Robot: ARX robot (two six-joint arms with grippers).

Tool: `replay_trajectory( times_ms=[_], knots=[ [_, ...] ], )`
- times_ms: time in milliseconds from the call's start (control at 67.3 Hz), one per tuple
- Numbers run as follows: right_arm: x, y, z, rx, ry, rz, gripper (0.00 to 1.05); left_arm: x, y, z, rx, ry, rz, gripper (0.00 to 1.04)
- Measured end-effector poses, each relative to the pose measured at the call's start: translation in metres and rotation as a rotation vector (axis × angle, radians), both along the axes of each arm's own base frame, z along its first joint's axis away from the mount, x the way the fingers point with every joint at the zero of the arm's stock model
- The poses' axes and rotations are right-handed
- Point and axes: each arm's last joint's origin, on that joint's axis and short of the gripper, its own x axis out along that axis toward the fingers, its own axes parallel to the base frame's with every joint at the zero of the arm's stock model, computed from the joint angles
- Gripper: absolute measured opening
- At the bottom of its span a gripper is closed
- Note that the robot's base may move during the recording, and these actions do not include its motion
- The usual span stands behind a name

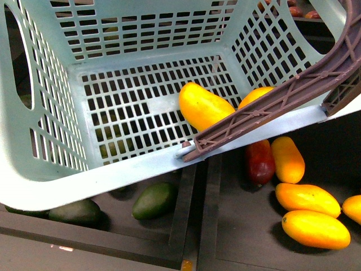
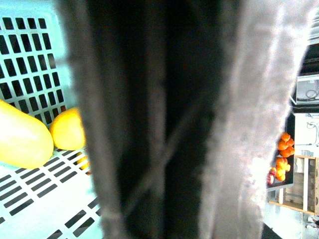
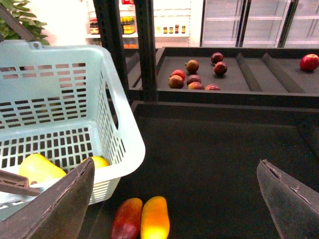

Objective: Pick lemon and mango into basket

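Currently, contents of basket (image 1: 141, 169): one mango (image 1: 204, 105), long and yellow, lying on the slotted floor; one lemon (image 1: 255, 95), shorter, just beside it and partly hidden by the brown handle (image 1: 271, 107). Both task fruits appear stowed, so the job looks all but complete

Right gripper (image 3: 174, 194): jaws spread wide, nothing between them, raised beside the basket, probably clear after a drop

Left gripper: state cannot be told; its view is filled by a blurred dark bar, likely the handle

Outside the basket: yellow fruits (image 1: 307, 214), red fruit (image 1: 259, 161), green fruits (image 1: 154, 200). The right wrist view shows a rear shelf of red fruit (image 3: 197, 74)
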Motion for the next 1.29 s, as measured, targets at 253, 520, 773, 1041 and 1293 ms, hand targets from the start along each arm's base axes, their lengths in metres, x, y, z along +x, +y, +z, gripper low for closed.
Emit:
replay_trajectory(
  times_ms=[253,520,773,1041,1293],
  knots=[
    [0.0,0.0,-0.0001,0.0,0.001,-0.001,0.96,-0.0037,-0.0047,0.0001,-0.02,0.019,-0.029,0.15],
    [-0.0001,0.0,-0.0001,0.0,0.001,0.0,0.96,-0.0006,-0.0008,0.0,-0.002,0.003,-0.001,0.15],
    [-0.0001,0.0,-0.0001,0.0,0.001,0.0,0.96,0.0001,0.0002,0.0,0.002,-0.002,0.002,0.15],
    [-0.0001,0.0,-0.0001,0.0,0.001,0.002,0.96,-0.0001,-0.0001,-0.0002,-0.002,0.003,-0.005,0.15],
    [-0.0002,0.0,-0.0001,-0.001,0.0,0.0,0.96,0.0001,0.0002,-0.0001,0.001,0.0,0.003,0.15]
  ],
)
